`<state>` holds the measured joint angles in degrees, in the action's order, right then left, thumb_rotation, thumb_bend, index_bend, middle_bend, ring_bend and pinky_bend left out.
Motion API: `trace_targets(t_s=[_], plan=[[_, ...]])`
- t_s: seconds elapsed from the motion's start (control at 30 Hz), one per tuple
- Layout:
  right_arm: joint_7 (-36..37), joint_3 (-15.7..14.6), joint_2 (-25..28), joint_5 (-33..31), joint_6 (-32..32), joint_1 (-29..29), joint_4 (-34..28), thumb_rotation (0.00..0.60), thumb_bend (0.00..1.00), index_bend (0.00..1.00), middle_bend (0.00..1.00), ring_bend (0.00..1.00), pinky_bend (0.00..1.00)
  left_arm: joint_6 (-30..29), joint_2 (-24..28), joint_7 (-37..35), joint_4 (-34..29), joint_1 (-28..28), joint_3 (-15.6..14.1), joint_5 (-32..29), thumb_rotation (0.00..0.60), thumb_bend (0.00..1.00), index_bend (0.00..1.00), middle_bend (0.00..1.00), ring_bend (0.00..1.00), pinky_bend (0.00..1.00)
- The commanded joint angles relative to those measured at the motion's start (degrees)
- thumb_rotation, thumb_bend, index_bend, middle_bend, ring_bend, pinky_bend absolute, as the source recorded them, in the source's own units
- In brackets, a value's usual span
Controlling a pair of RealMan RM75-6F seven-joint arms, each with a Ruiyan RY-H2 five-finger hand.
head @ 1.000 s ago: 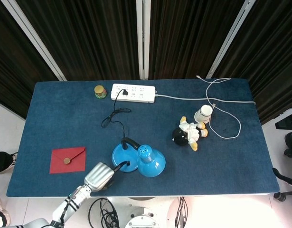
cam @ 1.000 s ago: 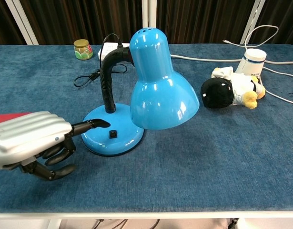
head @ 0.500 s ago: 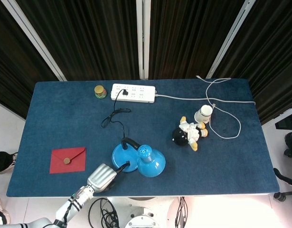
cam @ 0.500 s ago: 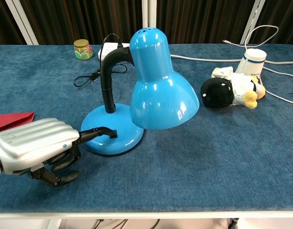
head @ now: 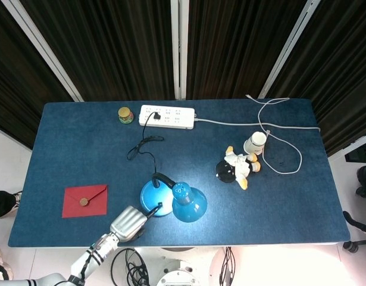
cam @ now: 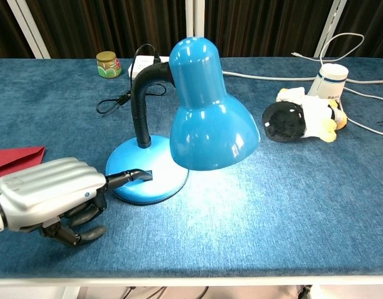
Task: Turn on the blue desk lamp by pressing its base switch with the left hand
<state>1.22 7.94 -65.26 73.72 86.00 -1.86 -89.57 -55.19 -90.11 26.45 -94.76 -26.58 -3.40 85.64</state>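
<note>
The blue desk lamp stands near the table's front edge, its shade lit and casting a bright patch on the cloth. Its round base carries a small black switch, now covered by a fingertip. My left hand lies low at the front left, one black finger stretched out and pressing on the base at the switch, the others curled under. In the head view the left hand sits just left of the base. My right hand's fingers show at the right edge of the head view.
A red envelope lies left of the lamp. A white power strip and small jar sit at the back, with the lamp's black cord between. A plush toy, a paper cup and a white cable occupy the right.
The extended finger slid right onto the base switch and stayed there. The lamp went from dark to lit, brightening the cloth under the shade.
</note>
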Motion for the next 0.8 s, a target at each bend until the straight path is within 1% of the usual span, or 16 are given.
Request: trace_targets(t_s=[0.03,0.23,0.33,0.43,0.53,0.6,0.7,0.77,0.8], plan=[[-0.04,0.01,-0.01,-0.13,-0.2,0.03,0.01,0.6,0.1,0.0,0.0,0.0,0.0,-0.6,-0.09,-0.37,0.07,0.01,-0.12,0.26,0.6,0.4,0.24,0.82,0.75,0.7],[0.02,0.16,-0.01,-0.24,-0.34,0.05,-0.12,0.6,0.1,0.0,0.0,0.0,0.0,-4.5,0.74,-2.83,0.04,1.07,-0.64,2.45,0.6,0.41,0.08,0.82,0.75,0.7],[0.04,0.2,0.04,-0.34,-0.89,0.3,-0.3,0.6,0.1,0.0,0.0,0.0,0.0,-7.69,2.83,-6.29,-0.73,2.79,-2.07,3.95,0.6,0.4,0.05,0.82,0.75,0.71],[-0.36,0.17,-0.04,-0.05,-1.08,0.56,-0.51,0.6,0.11,0.0,0.0,0.0,0.0,-11.47,5.85,-8.49,-0.54,4.88,-3.8,5.7,0.6,0.4,0.06,0.81,0.75,0.71],[-0.47,0.03,-0.15,0.42,-0.87,0.56,-0.83,0.6,0.12,0.0,0.0,0.0,0.0,-17.86,8.42,-12.29,1.79,8.28,-4.6,6.83,0.6,0.4,0.15,0.81,0.75,0.72],[-0.75,-0.1,-0.21,0.68,-0.8,0.59,-1.0,0.6,0.12,0.0,0.0,0.0,0.0,-21.91,10.37,-14.75,3.92,10.66,-4.22,6.0,0.6,0.4,0.19,0.81,0.75,0.73],[-1.42,-0.17,-0.36,0.9,-0.66,0.67,-1.25,0.6,0.12,0.0,0.0,0.0,0.0,-27.2,12.91,-16.8,6.27,13.33,-2.96,5.22,0.6,0.4,0.22,0.8,0.74,0.72],[-2.02,-0.22,-0.45,1.11,-0.4,0.69,-1.61,0.6,0.11,0.0,0.0,0.0,0.0,-30.74,14.1,-17.84,7.55,14.71,-1.71,5.24,0.6,0.36,0.2,0.75,0.7,0.7],[-2.32,-0.24,-0.48,1.24,-0.22,0.67,-1.81,0.6,0.12,0.0,0.0,0.0,0.0,-32.22,14.43,-17.9,8.22,15.24,-1.03,5.19,0.6,0.3,0.18,0.68,0.64,0.68]])
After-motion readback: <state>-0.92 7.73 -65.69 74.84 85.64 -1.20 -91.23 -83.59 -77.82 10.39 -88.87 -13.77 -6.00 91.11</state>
